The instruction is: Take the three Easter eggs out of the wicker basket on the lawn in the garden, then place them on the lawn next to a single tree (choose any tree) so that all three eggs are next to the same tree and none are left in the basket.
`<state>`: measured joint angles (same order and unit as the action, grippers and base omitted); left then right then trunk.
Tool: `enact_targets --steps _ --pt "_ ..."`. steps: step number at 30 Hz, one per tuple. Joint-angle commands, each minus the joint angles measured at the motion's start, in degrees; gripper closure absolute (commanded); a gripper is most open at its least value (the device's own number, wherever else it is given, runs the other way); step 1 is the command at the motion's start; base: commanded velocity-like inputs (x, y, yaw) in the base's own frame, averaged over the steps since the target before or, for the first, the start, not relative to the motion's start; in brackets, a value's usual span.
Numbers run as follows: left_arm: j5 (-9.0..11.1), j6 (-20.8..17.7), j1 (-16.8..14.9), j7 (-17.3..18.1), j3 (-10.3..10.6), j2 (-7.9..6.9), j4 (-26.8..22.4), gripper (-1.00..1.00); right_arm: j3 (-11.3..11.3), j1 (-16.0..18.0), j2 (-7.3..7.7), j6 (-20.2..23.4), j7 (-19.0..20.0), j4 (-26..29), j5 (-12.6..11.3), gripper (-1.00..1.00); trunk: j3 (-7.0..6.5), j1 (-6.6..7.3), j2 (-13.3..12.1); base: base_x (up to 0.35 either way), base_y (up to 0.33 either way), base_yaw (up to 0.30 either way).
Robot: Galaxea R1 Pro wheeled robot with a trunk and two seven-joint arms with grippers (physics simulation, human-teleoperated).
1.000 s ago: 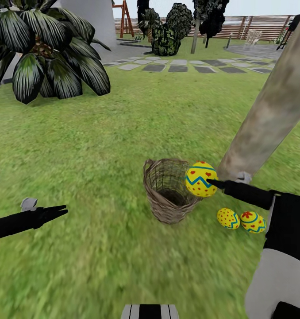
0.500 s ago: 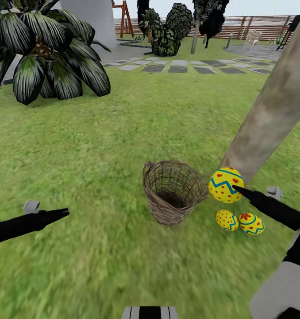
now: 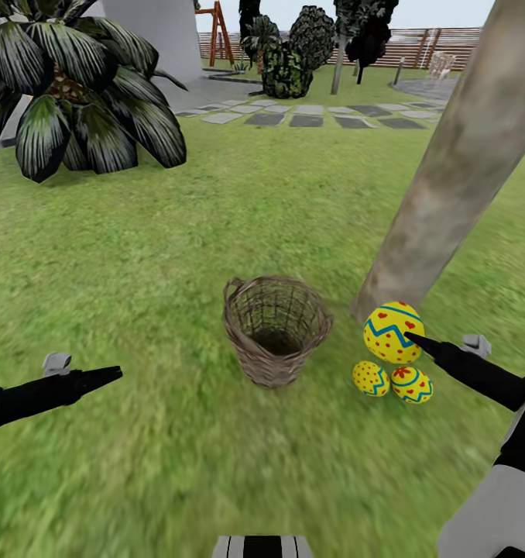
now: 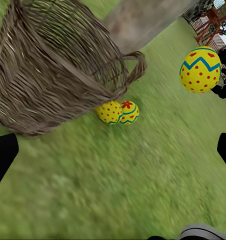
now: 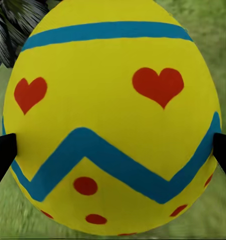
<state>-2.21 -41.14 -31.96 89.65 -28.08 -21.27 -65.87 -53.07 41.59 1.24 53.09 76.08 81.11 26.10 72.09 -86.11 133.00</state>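
Pinching the third Easter egg (image 3: 392, 332) at its smooth widest sides, the right gripper (image 3: 411, 336) holds this light, probably slippery thing (at about 3 o'clock from the wicker basket (image 3: 276, 329)) beside the tree (image 3: 448, 186).

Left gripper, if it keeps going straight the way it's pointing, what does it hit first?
Probably the wicker basket. The left gripper points across the lawn toward it, and the left wrist view shows the basket ahead, off to one side; depth is unclear, so it may pass beside it.
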Motion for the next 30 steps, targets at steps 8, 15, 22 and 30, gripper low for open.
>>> enact_targets --steps 8,15,22,30 --pt "-0.3 -0.6 0.0 0.3 0.0 0.0 0.0 -1.0 -0.1 0.1 -0.01 -0.2 -0.7 0.0 0.6 1.0 0.04 0.03 0.0 -0.259 -0.226 0.0" --pt "-0.3 -0.5 0.0 0.3 0.0 0.08 0.2 -1.0 0.0 0.1 0.05 -0.4 -6.6 -0.6 0.4 1.0 0.04 0.03 0.0 -0.067 -0.329 0.0" --pt "-0.6 1.4 0.0 0.3 0.4 1.28 0.2 -1.0 0.2 0.1 0.03 -3.6 -18.0 -1.2 0.2 1.0 0.04 0.03 0.0 -0.001 -0.348 0.0" --pt "-0.9 2.8 0.0 0.3 13.4 1.64 0.3 -1.0 14.1 0.2 0.38 -17.3 -51.0 -14.9 0.0 1.0 0.04 0.03 0.0 0.0 -0.348 0.0"
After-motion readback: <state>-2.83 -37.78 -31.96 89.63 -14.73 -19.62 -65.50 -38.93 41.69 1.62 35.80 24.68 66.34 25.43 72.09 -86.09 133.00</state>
